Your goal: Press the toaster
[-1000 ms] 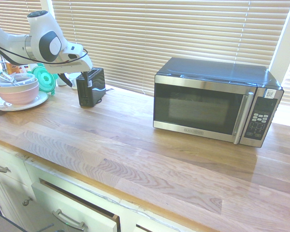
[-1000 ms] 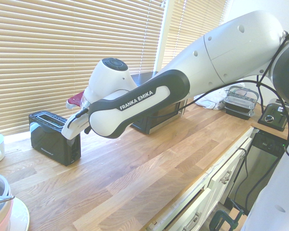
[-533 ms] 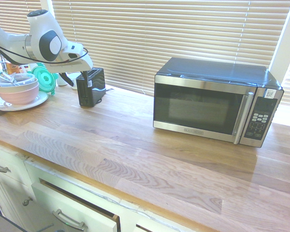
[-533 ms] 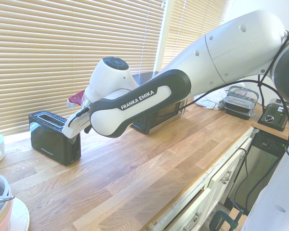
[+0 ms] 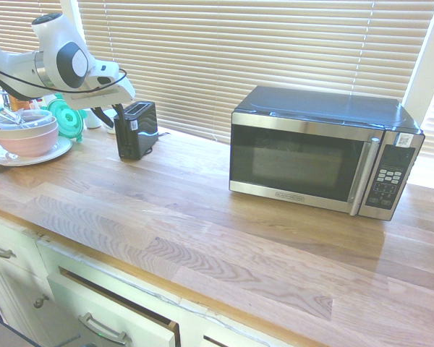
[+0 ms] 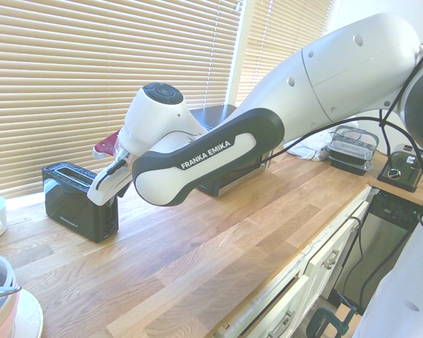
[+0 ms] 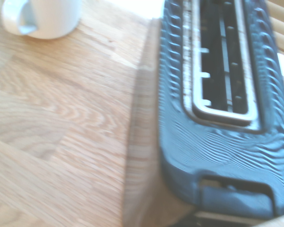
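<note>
A small black toaster (image 5: 137, 129) stood on a wooden counter (image 5: 224, 231) in front of closed window blinds (image 5: 253, 50), well apart from a large microwave (image 5: 322, 152). The white robot arm (image 6: 282, 105) reached over the toaster, its gripper (image 5: 103, 117) tilted downward just beside the toaster's near end. Whether its fingers were wide or narrow could not be told. The blurred wrist view looked down into the toaster's slot, with a white mug (image 7: 40, 18) nearby. Stacked bowls (image 5: 25, 134) sat behind the arm.
</note>
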Controlling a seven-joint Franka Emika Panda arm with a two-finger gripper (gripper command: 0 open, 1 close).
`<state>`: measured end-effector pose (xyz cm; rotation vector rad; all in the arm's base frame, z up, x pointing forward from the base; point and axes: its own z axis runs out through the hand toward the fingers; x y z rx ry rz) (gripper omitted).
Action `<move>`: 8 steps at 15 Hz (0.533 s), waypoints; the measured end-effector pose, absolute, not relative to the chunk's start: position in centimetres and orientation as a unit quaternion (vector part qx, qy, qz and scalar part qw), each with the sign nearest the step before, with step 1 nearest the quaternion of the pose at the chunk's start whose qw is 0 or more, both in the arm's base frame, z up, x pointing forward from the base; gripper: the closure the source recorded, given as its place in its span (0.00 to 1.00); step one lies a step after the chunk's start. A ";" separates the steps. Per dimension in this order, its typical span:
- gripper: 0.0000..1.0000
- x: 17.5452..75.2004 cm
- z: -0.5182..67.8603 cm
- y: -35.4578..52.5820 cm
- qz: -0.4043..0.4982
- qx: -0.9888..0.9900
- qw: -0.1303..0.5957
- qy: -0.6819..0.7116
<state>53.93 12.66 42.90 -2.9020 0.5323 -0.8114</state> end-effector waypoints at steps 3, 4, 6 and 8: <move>1.00 53.5 44.3 13.5 -0.287 -0.942 0.042 0.170; 1.00 53.3 45.0 13.5 -0.294 -0.940 0.042 0.170; 1.00 53.0 46.2 13.5 -0.305 -0.936 0.044 0.171; 1.00 53.1 46.7 13.0 -0.309 -0.934 0.044 0.174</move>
